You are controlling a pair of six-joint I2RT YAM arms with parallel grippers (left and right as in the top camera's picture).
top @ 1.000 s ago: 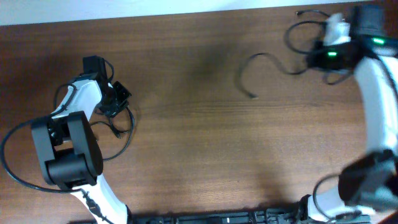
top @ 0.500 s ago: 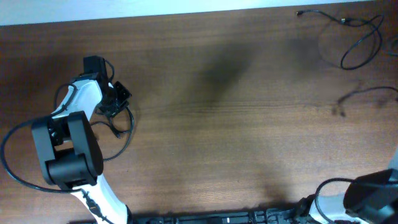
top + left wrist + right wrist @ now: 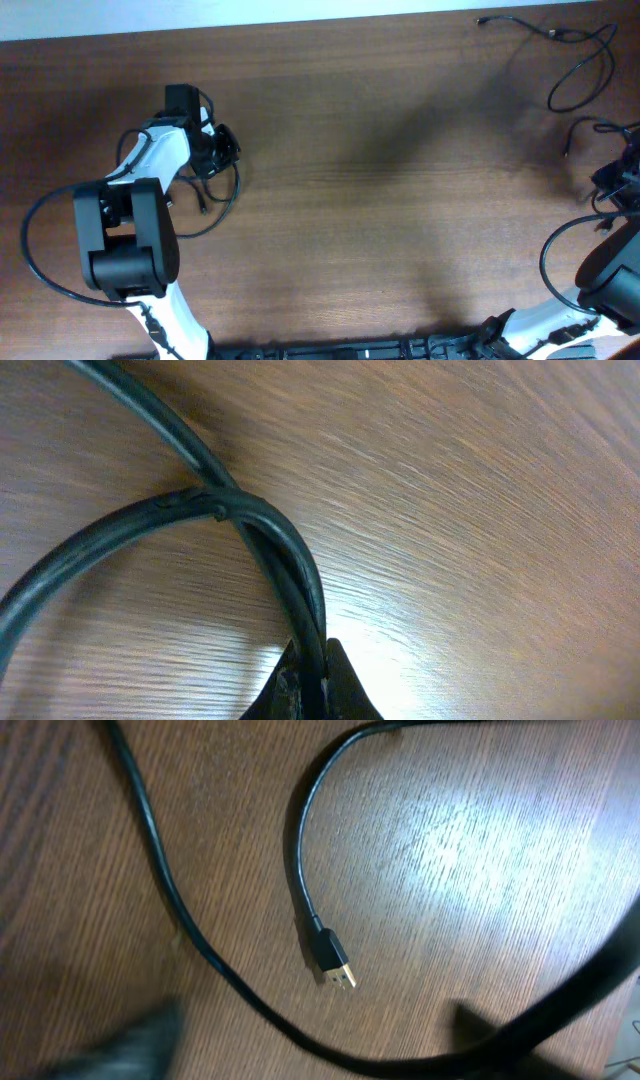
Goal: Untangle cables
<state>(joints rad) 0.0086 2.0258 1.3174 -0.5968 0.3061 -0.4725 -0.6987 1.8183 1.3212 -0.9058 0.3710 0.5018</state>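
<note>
Low over the table at the left, my left gripper is shut on a thin black cable that loops across the wood in front of the jaws. In the overhead view that cable curls below the gripper and ends in a small plug. Two more cables lie at the far right: a long loop and a short one. My right gripper stands open at the right edge. A USB plug lies ahead of it, and a black cord crosses between its blurred fingers.
The thicker black wires of the arms loop beside each base. A dark rail runs along the table's front edge. The table's far edge borders a white surface.
The right gripper, shut among the cables at the far right a second ago, has opened and pulled back to the right edge. Those cables now lie loose. The left arm carried its cable rightwards.
</note>
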